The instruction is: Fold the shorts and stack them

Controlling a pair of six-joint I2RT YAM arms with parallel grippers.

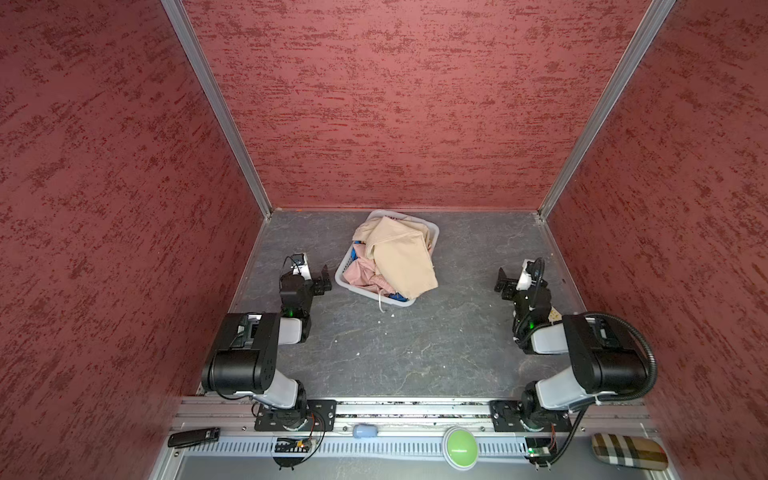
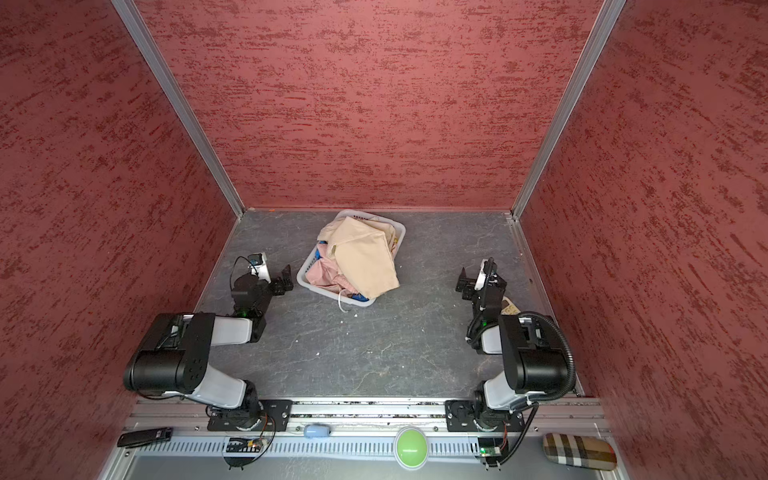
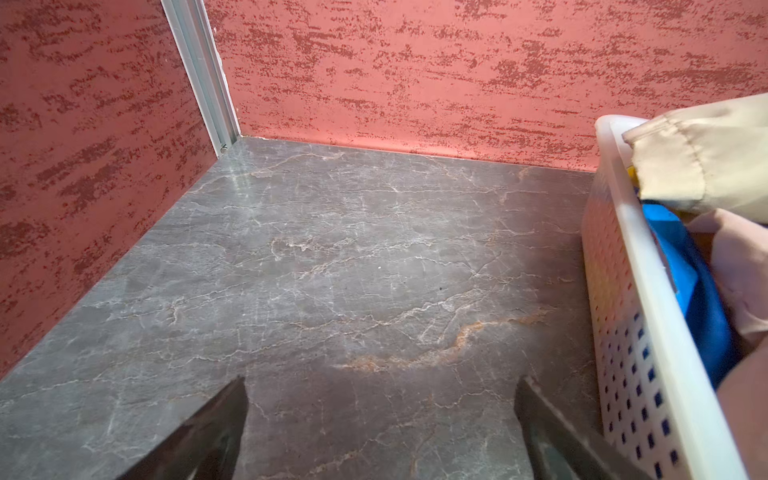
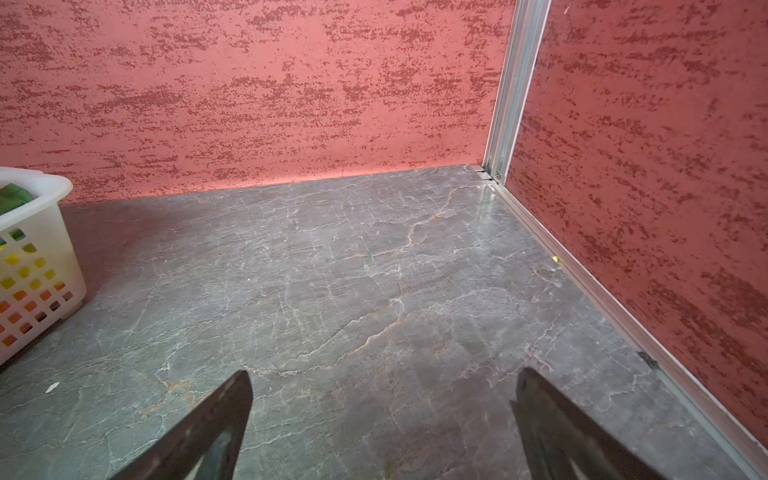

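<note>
Fingers stand wide apart, empty: left fingers (image 3: 208, 436), right fingers (image 4: 561, 436).

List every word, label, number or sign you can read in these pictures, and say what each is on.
No text can be read in any view.
Small tag on the beige shorts: too small to read.
Black device at the near edge: any marking is too blurred to read.
</note>
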